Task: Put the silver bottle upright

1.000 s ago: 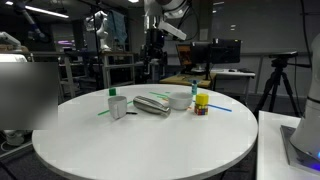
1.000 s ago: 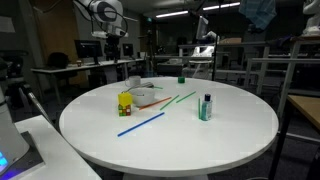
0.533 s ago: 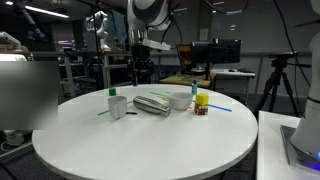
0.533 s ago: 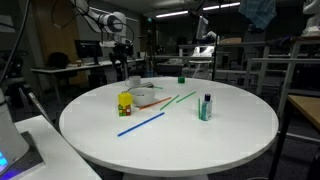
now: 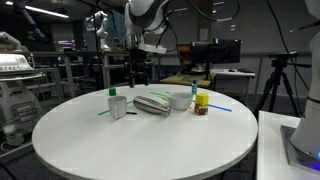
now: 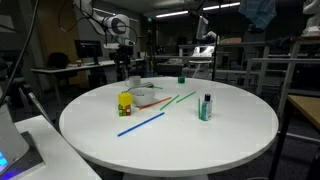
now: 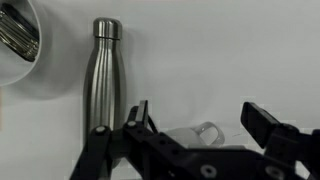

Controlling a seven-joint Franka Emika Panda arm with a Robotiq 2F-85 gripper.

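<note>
The silver bottle point(image 7: 100, 85) lies on its side on the white table point(image 5: 140, 150), untouched and in the same place as a second ago. In an exterior view it rests between a white mug point(image 5: 117, 105) and a white bowl point(image 5: 180, 100). In the wrist view its long axis runs up and down the picture. The narrow neck and cap point to the top edge, close beside the bowl point(image 7: 12, 50), and the base is hidden behind my jaws at the bottom. In the exterior view the bottle point(image 5: 152, 103) shows only as a low grey shape lying roughly across the picture, and I cannot tell there which end is the cap. What has changed is the arm point(image 5: 145, 15): over the last second it has swung in over the far side of the table and dropped lower, and it now hangs above the bottle. The jaws are spread wide and hold nothing, well clear of the metal. I judge this to be the approach only, with the grasp and the tipping upright not yet begun.
</note>
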